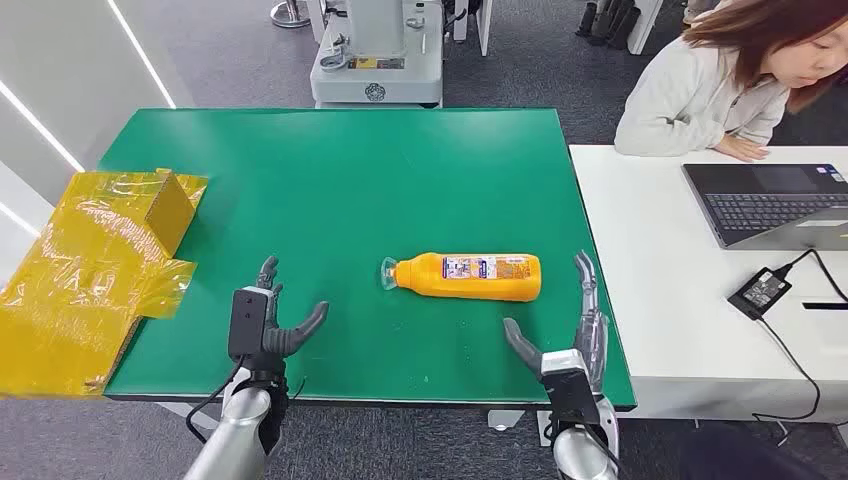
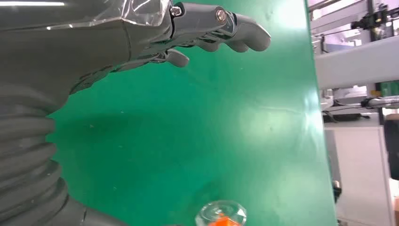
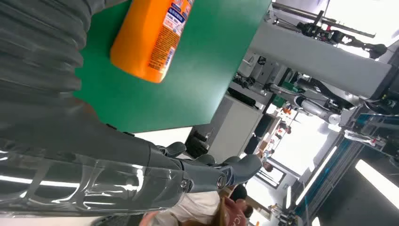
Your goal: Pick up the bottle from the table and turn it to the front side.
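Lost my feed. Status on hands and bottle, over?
Left hand and right hand open, empty. Orange bottle lies on its side on green table, between them, untouched. Nothing in the way.

A yellow film-wrapped cardboard box (image 1: 95, 265) overhangs the green worktop's (image 1: 340, 180) left edge, while on the white desk (image 1: 660, 270) beside it an open laptop (image 1: 775, 203) and its black power adapter (image 1: 760, 292) lie near a leaning person (image 1: 715, 85).
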